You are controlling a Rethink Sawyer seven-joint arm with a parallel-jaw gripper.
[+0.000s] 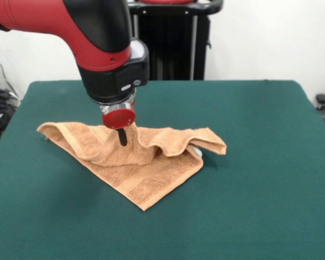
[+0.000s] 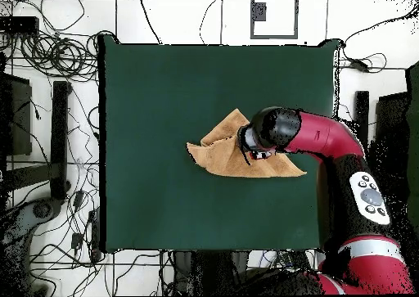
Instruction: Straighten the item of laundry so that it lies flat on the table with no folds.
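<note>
The item of laundry (image 1: 146, 176), an orange-tan terry towel, lies crumpled left of the middle of the green table (image 1: 254, 184). One corner points toward the front edge, and a raised, wavy ridge of folds runs across its far side. My gripper (image 1: 122, 142) comes straight down into that ridge, shut on a pinch of cloth that rises around its black fingertips. In the overhead view the towel (image 2: 214, 153) shows as a folded triangle, with the gripper (image 2: 245, 149) and the red arm covering its right part.
The table (image 2: 164, 89) stretches well beyond the towel on every side. Cables (image 2: 57, 56) lie tangled on the floor at the left in the overhead view. A black stand (image 1: 168, 43) rises behind the table's far edge.
</note>
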